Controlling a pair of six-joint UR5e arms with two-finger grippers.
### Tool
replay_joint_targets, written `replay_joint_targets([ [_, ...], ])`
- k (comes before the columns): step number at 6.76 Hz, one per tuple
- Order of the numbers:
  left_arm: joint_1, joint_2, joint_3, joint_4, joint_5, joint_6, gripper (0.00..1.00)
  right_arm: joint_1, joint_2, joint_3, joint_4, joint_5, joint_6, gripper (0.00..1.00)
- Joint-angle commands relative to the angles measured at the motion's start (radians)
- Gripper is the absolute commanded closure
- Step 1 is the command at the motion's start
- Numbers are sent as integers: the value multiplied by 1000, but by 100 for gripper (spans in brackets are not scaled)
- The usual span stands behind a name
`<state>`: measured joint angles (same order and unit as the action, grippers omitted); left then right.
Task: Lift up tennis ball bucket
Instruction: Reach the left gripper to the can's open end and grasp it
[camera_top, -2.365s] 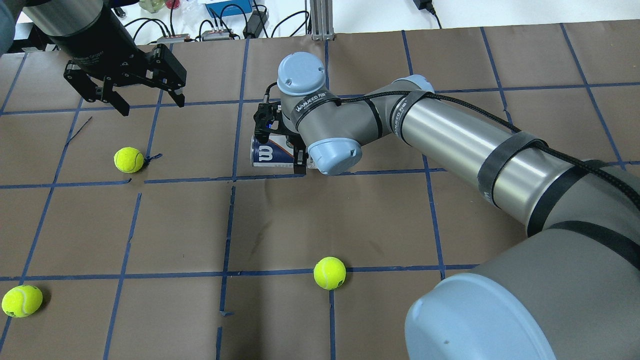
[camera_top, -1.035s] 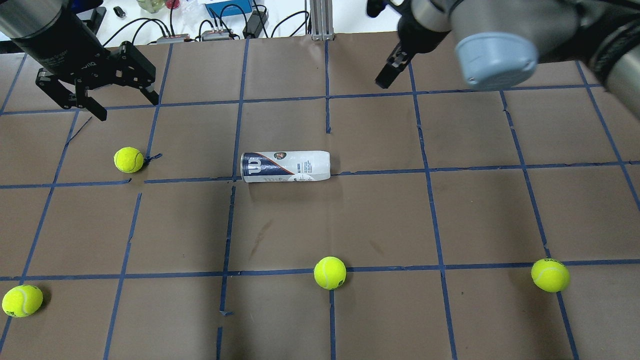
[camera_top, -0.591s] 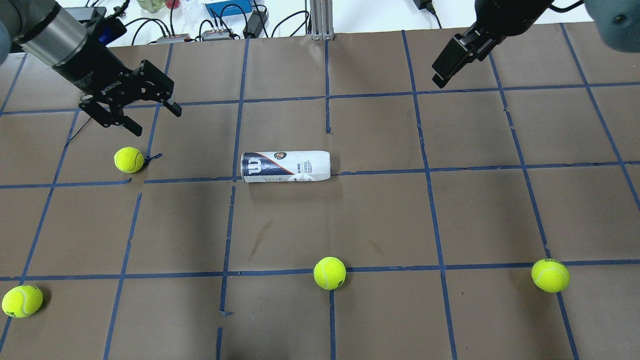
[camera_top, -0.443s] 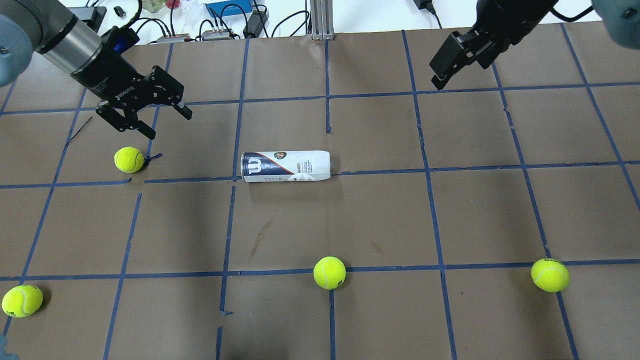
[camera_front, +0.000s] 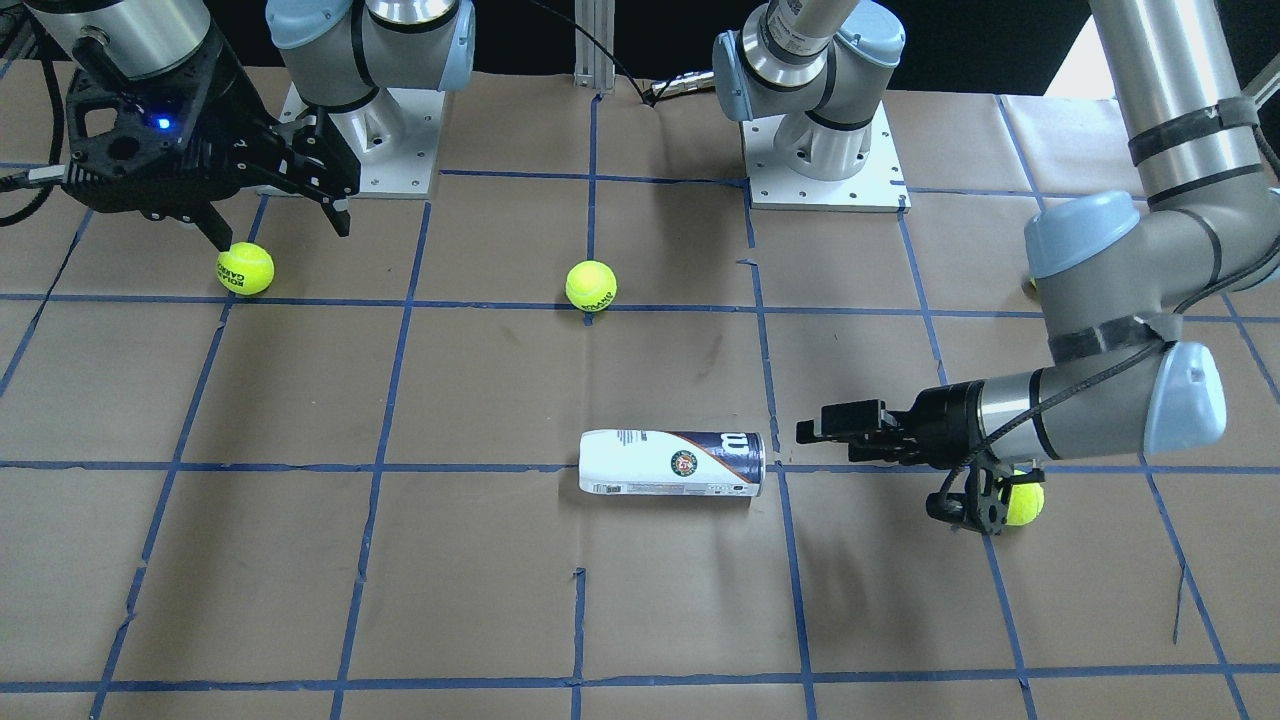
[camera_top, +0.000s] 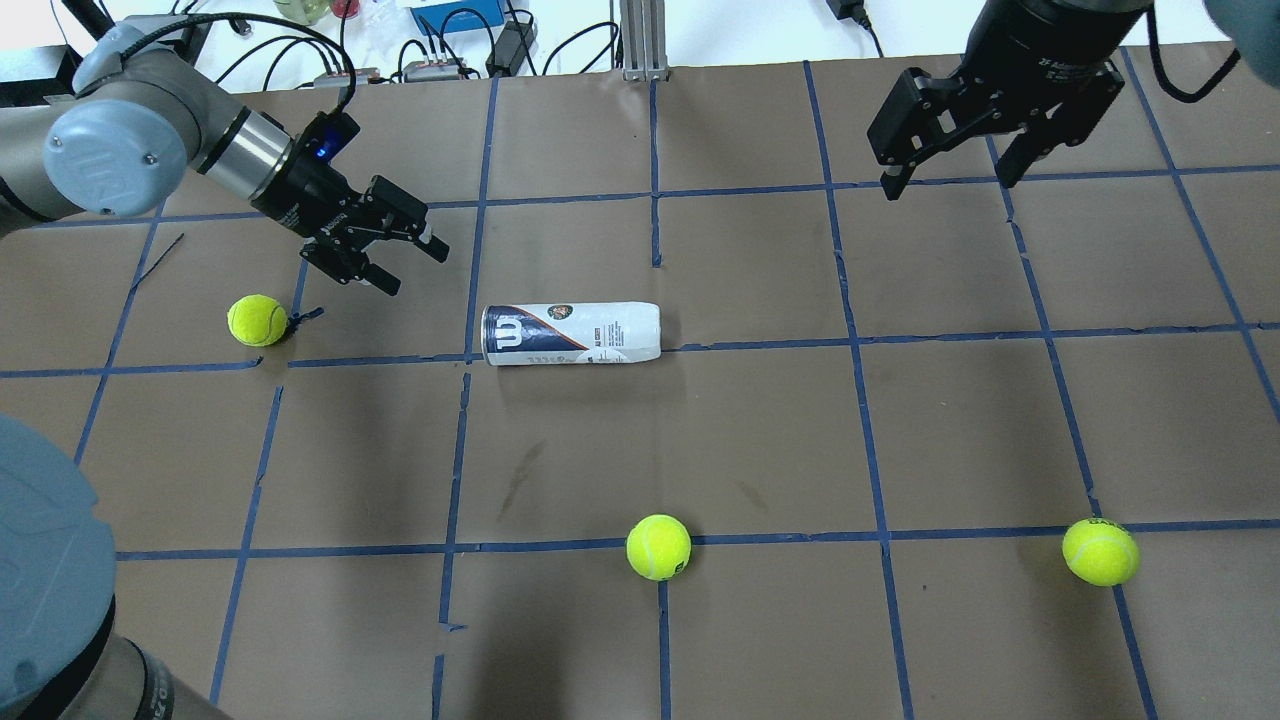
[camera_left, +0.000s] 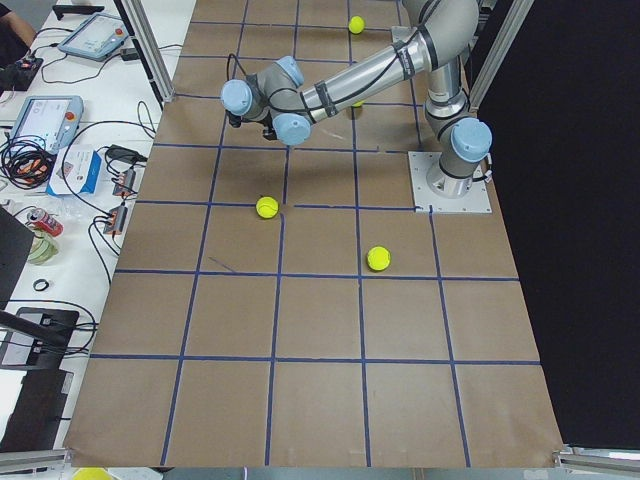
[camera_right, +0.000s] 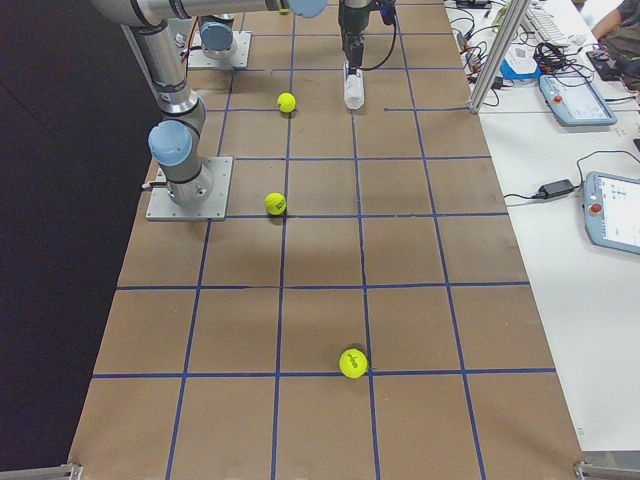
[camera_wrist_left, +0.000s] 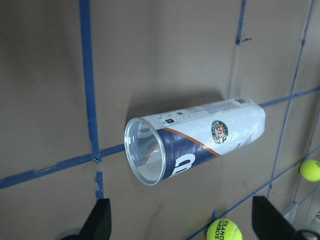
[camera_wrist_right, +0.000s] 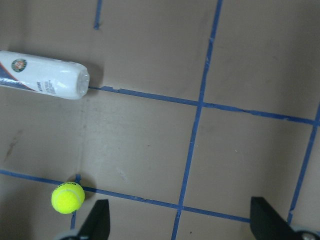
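The tennis ball bucket (camera_top: 570, 334) lies on its side on the brown table, open clear end toward my left gripper, white end to the right. It also shows in the front view (camera_front: 672, 463), the left wrist view (camera_wrist_left: 195, 142) and the right wrist view (camera_wrist_right: 42, 75). My left gripper (camera_top: 415, 270) is open and empty, low, a short way left of and behind the bucket's open end, apart from it (camera_front: 812, 428). My right gripper (camera_top: 946, 185) is open and empty, high over the back right of the table, far from the bucket (camera_front: 282, 232).
Yellow-green tennis balls lie loose on the table: one left of the bucket by my left wrist (camera_top: 257, 319), one at the front middle (camera_top: 658, 546), one at the front right (camera_top: 1100, 551). Cables and boxes (camera_top: 440, 40) line the table's far edge.
My right gripper has left the bucket and gone up to the back right. My left gripper has come from the far left, down toward the bucket's open end. The bucket still lies there.
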<state>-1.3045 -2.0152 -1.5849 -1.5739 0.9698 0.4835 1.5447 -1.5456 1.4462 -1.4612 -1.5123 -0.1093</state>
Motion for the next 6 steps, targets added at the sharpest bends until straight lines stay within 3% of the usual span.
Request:
replay_joint_targets([
  [1,2,-36,-126,120,-124,113,0,2,-7,5,-37,-48,91,0],
  [3,2,-49,-271,277,-256,104,0,-5,-7,10,-45,-42,86,0],
  [4,1,-53,-283,276,-297,63,0,-12,-7,10,-48,-39,44,0],
  [6,-10,-54,-280,278,-299,20,10,-15,-5,10,-56,-42,-20,0],
])
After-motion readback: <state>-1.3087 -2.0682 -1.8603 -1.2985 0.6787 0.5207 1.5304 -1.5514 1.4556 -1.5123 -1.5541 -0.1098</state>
